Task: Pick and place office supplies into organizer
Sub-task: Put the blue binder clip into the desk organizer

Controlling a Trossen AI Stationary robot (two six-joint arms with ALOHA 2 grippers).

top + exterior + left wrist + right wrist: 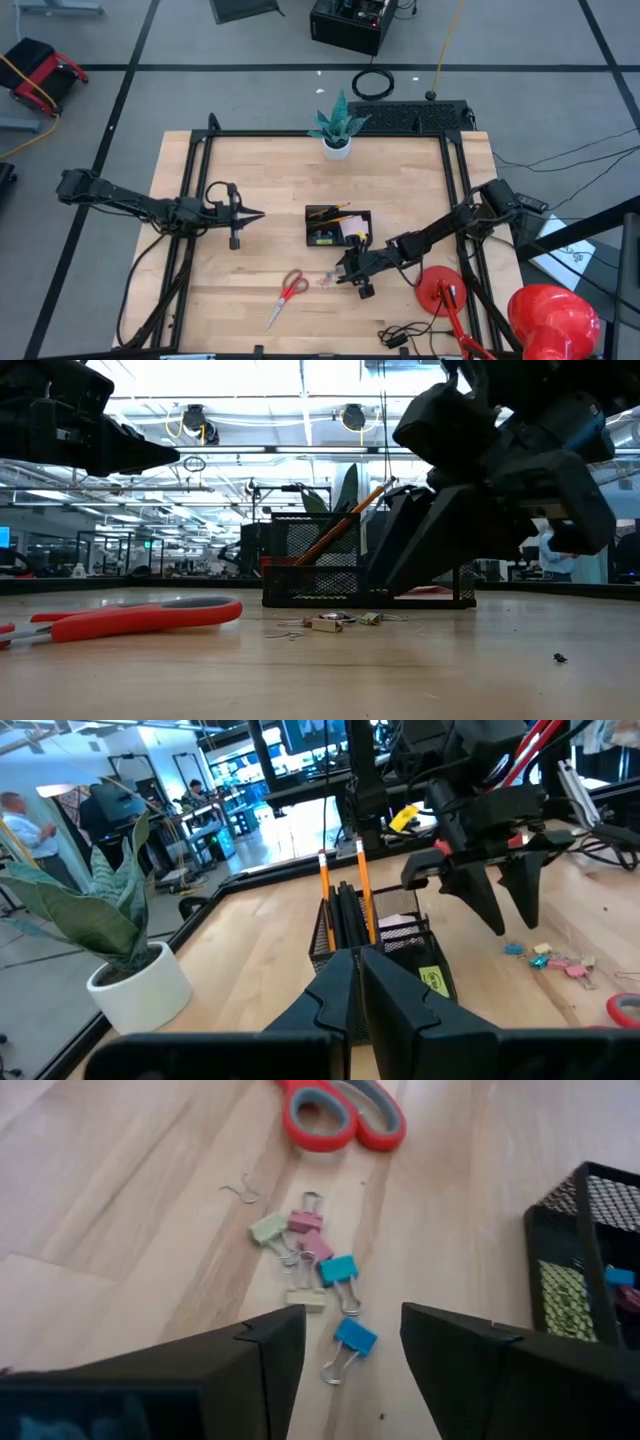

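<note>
Six binder clips [318, 1272] I count beneath my right gripper [350, 1342], jaws open; one scissors [287, 295] left; two pencils in organizer [338, 226]; left gripper [252, 214] closed.

Clips [326, 277] between scissors [288, 294] and organizer [338, 227]

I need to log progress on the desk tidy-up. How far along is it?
Partly done. The black organizer already holds orange pencils, pens and a pink sticky-note pad. In hand: the right gripper hangs open over the small binder clips on the table, none grasped yet. Left: those clips and the red scissors. The left gripper waits apart from the organizer, fingers together.
</note>
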